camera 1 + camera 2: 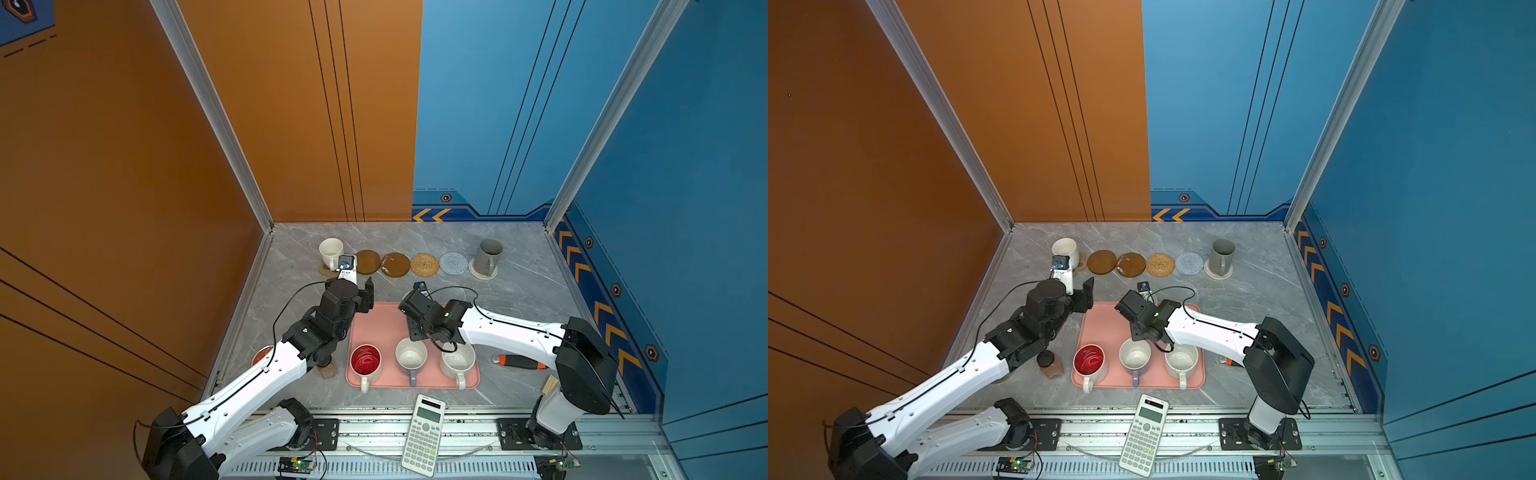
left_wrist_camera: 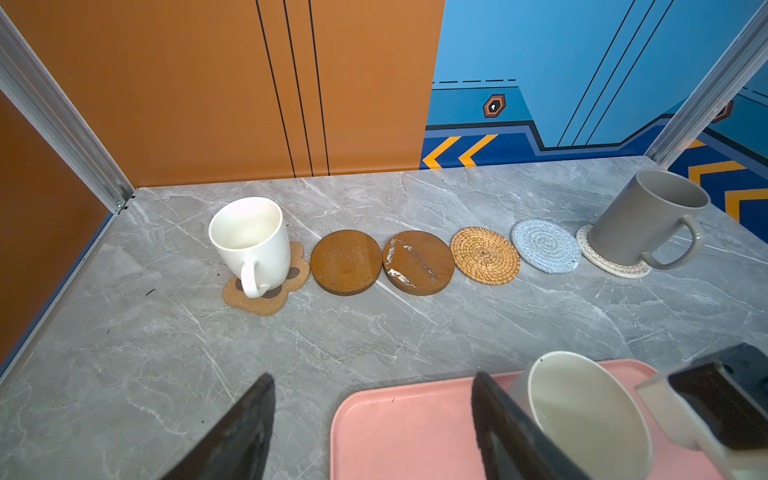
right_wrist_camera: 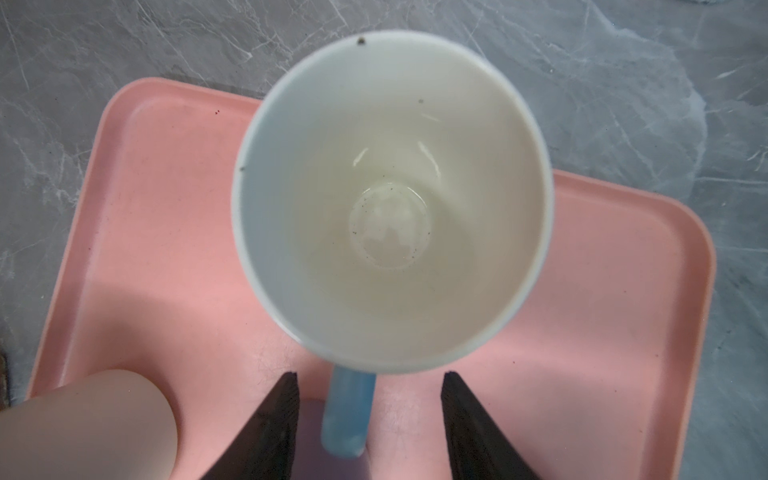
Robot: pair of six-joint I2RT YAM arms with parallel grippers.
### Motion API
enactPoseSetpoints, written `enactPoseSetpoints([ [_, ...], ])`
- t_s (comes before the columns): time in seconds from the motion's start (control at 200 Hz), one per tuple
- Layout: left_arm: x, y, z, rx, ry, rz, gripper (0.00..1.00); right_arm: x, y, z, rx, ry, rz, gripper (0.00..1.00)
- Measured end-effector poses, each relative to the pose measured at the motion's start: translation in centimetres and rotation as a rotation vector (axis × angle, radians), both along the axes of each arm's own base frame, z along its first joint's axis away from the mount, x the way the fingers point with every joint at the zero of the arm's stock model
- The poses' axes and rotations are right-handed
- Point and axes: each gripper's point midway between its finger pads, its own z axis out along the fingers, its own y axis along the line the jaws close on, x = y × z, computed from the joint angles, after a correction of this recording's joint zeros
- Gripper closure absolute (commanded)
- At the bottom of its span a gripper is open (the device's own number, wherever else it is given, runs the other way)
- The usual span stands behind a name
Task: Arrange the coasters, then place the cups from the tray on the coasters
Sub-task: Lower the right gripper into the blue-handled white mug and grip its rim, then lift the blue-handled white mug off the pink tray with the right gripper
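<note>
- right gripper: the jaws sit either side of the light blue mug's handle with a gap on both sides, so they're spread and not pinching anything. The mug stands at the 12 o'clock end of the pink tray.
- left gripper: the jaws are wide apart with nothing in them, hanging by the tray's 11 o'clock corner.
- Along the tray's 6 o'clock edge, going 9 to 3: red-inside mug, lavender mug, speckled cream mug. The right arm hangs over the last two.
- Coaster row at the table's 12 o'clock side, 9 to 3: paw coaster with the white mug on it, plain brown disc, scuffed brown disc, rattan round, grey-blue knitted round, whitish woven round under the grey mug.
- Clutter around the tray: calculator at 6 o'clock, brown jar at 9, orange-and-black tool at 3.
- The red tin sits further out at 9 o'clock, peeking from under the left arm.
- Both top views bury the blue mug under the right arm's wrist, and only the two wrist cams really show it.
- The jar shows clearly in one top view only.
- The tool is mostly behind the right arm in a top view.
</note>
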Motion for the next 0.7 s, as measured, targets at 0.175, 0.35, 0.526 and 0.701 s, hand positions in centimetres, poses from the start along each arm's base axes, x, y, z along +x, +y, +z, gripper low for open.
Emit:
enactPoseSetpoints([
  [0.175,-0.01,0.1,-0.17,-0.005,0.005,-0.002,0.25,0.23,-0.07,0.12,0.004,-0.001,-0.006,0.48],
  [0.35,0.05,0.19,-0.19,-0.007,0.006,-0.002,0.25,0.39,-0.2,0.01,0.005,0.004,-0.011,0.49],
  [0.526,0.07,0.23,-0.2,-0.008,0.007,-0.001,0.25,0.63,-0.4,-0.39,0.0,0.012,-0.019,0.5],
  [0.701,0.1,0.22,-0.22,-0.013,0.008,-0.003,0.25,0.8,-0.25,-0.38,0.016,0.019,-0.02,0.51],
])
